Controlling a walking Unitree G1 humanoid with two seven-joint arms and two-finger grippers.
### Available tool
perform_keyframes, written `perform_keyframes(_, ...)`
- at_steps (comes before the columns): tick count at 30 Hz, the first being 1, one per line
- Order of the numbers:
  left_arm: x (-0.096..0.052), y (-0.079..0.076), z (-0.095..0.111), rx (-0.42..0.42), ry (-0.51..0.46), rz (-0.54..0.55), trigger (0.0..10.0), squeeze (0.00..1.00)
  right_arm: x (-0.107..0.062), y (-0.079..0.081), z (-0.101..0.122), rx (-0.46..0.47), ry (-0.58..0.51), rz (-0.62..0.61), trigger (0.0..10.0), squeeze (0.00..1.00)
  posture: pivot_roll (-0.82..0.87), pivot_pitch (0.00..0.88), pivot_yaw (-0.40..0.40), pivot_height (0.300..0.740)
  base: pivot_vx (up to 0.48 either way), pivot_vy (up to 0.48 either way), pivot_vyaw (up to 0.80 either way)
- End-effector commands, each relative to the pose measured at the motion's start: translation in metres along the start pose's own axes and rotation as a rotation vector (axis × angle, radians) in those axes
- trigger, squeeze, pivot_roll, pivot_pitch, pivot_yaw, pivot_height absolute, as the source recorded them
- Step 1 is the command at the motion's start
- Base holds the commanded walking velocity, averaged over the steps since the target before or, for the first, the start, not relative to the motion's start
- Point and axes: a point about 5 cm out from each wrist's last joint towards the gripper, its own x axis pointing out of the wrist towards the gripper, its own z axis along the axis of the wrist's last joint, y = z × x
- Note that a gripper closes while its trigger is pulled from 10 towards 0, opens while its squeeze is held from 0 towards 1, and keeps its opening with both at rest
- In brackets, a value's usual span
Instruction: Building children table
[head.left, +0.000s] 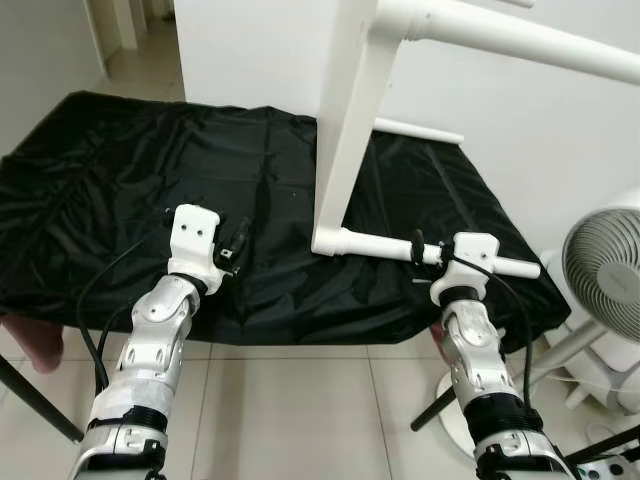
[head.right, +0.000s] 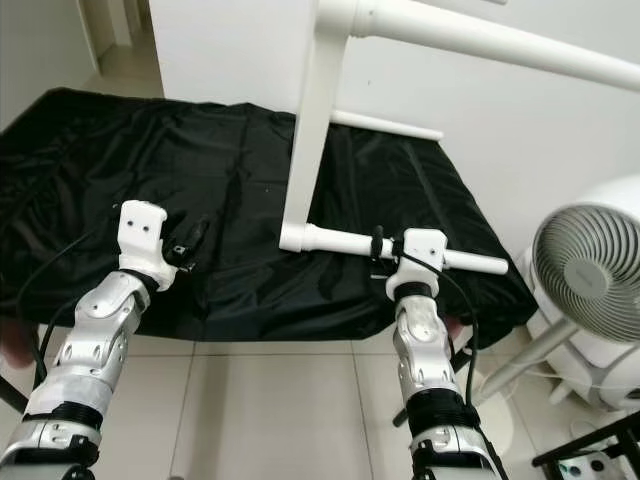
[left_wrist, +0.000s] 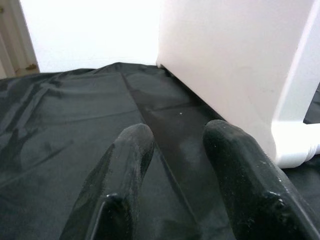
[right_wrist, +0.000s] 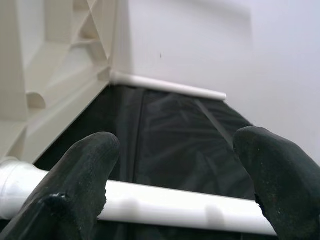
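The white table top (head.left: 345, 120) stands on its edge on a black cloth (head.left: 120, 180). One white leg (head.left: 375, 245) sticks out level from its near bottom corner, another leg (head.left: 520, 40) from the top, and a third leg (head.left: 420, 130) lies at the back. My right gripper (head.left: 418, 250) is at the near leg (right_wrist: 165, 202), open, with its fingers spread along the leg's length. My left gripper (head.left: 238, 240) hovers over the cloth left of the table top (left_wrist: 225, 65), open and holding nothing.
A white floor fan (head.left: 605, 275) stands close on the right, beside my right arm. Black stand legs (head.left: 40, 400) reach down to the tiled floor at the left. A skin-coloured shape (head.left: 30, 340), perhaps part of a person, shows under the cloth's left edge.
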Motion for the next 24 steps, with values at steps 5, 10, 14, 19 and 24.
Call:
perform_keyframes(5, -0.006, 0.005, -0.001, -0.016, -0.015, 0.207, 10.0, 0.0, -0.011, -0.009, -0.004, -0.009, -0.001, -0.04, 10.0, 0.0, 0.01, 0.0, -0.115, 0.74, 0.0, 0.0, 0.0)
perform_keyframes(10, -0.009, 0.003, -0.004, -0.019, -0.013, 0.204, 10.0, 0.0, -0.018, -0.007, -0.009, -0.02, 0.018, -0.027, 10.0, 0.0, 0.01, 0.0, -0.117, 0.74, 0.0, 0.0, 0.0)
perform_keyframes(14, -0.008, 0.0, -0.004, -0.018, -0.013, 0.187, 10.0, 0.0, -0.017, -0.004, -0.009, -0.018, 0.017, -0.013, 10.0, 0.0, 0.0, 0.0, -0.113, 0.74, 0.0, 0.0, 0.0)
perform_keyframes(19, -0.005, 0.001, -0.005, -0.025, -0.005, 0.185, 10.0, 0.0, -0.009, -0.003, -0.004, -0.039, -0.01, -0.022, 10.0, 0.0, 0.0, 0.0, -0.075, 0.74, 0.0, 0.0, 0.0)
perform_keyframes(24, -0.001, -0.001, -0.002, -0.017, -0.007, 0.145, 10.0, 0.0, -0.01, -0.002, -0.003, -0.029, -0.017, -0.037, 10.0, 0.0, -0.01, 0.0, -0.043, 0.74, 0.0, 0.0, 0.0)
